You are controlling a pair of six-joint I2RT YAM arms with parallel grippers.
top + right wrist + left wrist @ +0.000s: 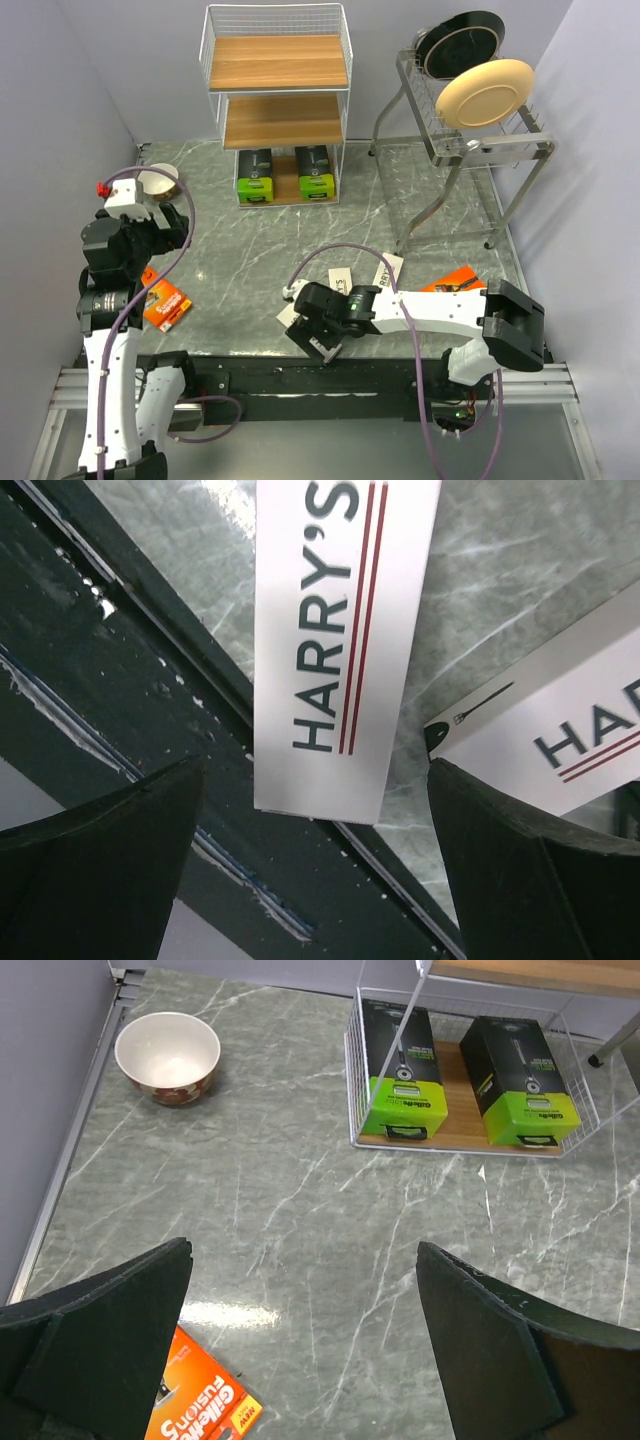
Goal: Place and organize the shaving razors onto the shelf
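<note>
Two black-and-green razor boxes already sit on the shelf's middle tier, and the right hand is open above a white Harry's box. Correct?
Not quite. The two black-and-green razor boxes sit on the bottom tier of the shelf, not the middle one, which is bare; the top external view shows it. The right hand is open above a white Harry's box, as you said.

Count's in: two black-and-green boxes [402,1065] well ahead of the left gripper [302,1250], and one bowl [168,1055] ahead to its left. Three white boxes [330,630]: one right at the right gripper [315,765], two just beyond it. Two orange packs [165,302]: one just under the left gripper, one well away from the right. Two plates [485,90], far beyond both.
</note>
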